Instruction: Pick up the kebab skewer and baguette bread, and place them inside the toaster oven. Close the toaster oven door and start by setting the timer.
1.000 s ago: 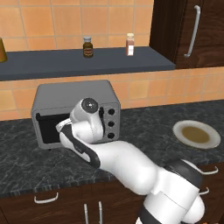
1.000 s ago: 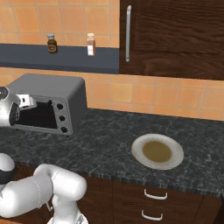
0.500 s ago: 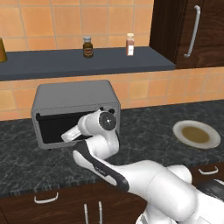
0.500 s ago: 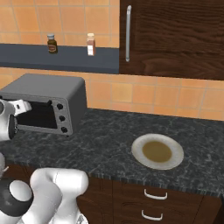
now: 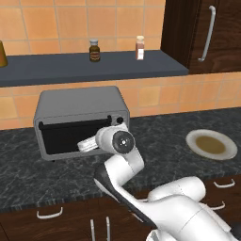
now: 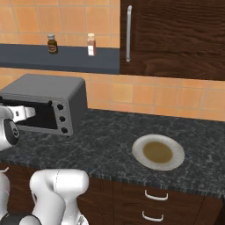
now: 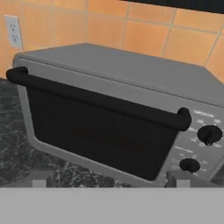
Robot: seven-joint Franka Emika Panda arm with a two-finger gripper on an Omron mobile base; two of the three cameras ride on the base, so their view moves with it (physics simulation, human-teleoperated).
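Hand view looks straight at the toaster oven [image 7: 131,74], whose toaster oven door [image 7: 100,135] stands shut, dark glass below a black bar handle [image 7: 98,101], with 2 black knobs [image 7: 209,134] visible at the right. The gripper [image 7: 107,180] faces the door near its lower edge; its 2 tips sit wide apart with nothing between them. Left base view shows the oven on the dark granite counter [image 5: 160,136], an emptied plate [image 5: 211,144] well apart to the right, and 2 bottles [image 5: 95,50] on the shelf above. The skewer and baguette cannot be made out through the glass.
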